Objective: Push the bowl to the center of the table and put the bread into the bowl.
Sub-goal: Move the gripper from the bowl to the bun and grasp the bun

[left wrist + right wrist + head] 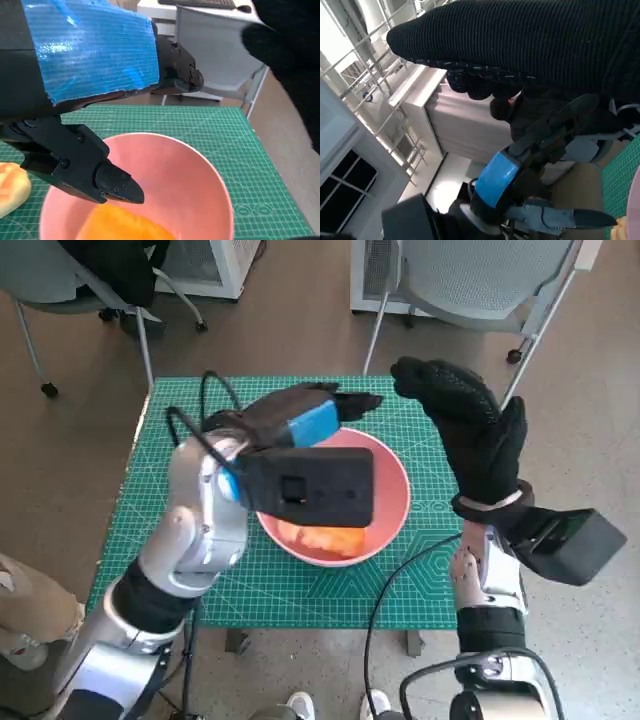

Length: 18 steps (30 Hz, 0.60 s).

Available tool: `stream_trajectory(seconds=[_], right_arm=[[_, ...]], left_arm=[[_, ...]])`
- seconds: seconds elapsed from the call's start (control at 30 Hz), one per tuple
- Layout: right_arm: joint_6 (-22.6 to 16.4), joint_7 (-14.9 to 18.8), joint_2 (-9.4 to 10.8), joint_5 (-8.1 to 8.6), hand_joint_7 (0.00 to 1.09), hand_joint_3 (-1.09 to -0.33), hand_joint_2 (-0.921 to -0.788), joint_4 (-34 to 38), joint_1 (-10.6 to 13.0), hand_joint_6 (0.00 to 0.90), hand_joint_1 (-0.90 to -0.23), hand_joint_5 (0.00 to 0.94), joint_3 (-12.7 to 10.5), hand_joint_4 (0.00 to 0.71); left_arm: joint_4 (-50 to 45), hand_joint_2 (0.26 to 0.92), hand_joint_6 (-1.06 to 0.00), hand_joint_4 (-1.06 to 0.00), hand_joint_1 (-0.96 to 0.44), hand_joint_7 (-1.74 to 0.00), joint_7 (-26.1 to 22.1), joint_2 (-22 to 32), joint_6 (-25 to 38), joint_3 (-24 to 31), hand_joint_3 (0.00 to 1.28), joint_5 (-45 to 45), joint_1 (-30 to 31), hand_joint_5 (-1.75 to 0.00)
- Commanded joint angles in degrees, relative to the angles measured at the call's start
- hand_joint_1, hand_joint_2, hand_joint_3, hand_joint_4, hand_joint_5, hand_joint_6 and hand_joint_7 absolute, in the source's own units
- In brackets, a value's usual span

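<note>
Both hands are up off the mat from where I'm driving. Left hand [305, 415] hovers over the pink bowl [392, 472], fingers spread, holding nothing. Right hand [470, 430] sits at 3 o'clock of the bowl, open and empty. Bread [322, 538] is in the bowl, mid green mat [150, 515], margin all round.

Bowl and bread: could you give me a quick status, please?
Left hand open above bowl. Right hand open, raised beside it. Bread in bowl. Nothing in the way.
</note>
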Motion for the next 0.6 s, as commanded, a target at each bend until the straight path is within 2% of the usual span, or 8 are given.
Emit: stream_trajectory(seconds=[0.03,0.33,0.6], right_arm=[[0.16,-0.38,0.09,-0.26,0.29,-0.877,-0.921,0.42,1.59,-0.001,-0.662,0.000,0.30,0.051],[0.32,-0.41,-0.03,-0.32,0.29,-0.876,-0.921,0.43,1.53,-0.001,-0.662,0.000,0.36,0.051],[0.19,-0.44,-0.10,-0.58,0.29,-0.876,-0.921,1.03,1.11,-0.001,-0.662,0.000,0.48,0.051]], left_arm=[[-4.09,0.745,-0.24,-0.02,-0.26,0.00,-0.97,3.91,0.94,3.24,0.05,0.07,2.03,0.00],[-11.74,0.707,-0.21,0.00,-0.27,0.00,-2.29,11.10,1.74,10.44,0.02,-0.81,7.35,0.00],[-16.15,0.684,-0.15,0.00,-0.20,0.00,-2.06,15.59,2.40,15.69,0.00,-1.13,13.13,0.00]])
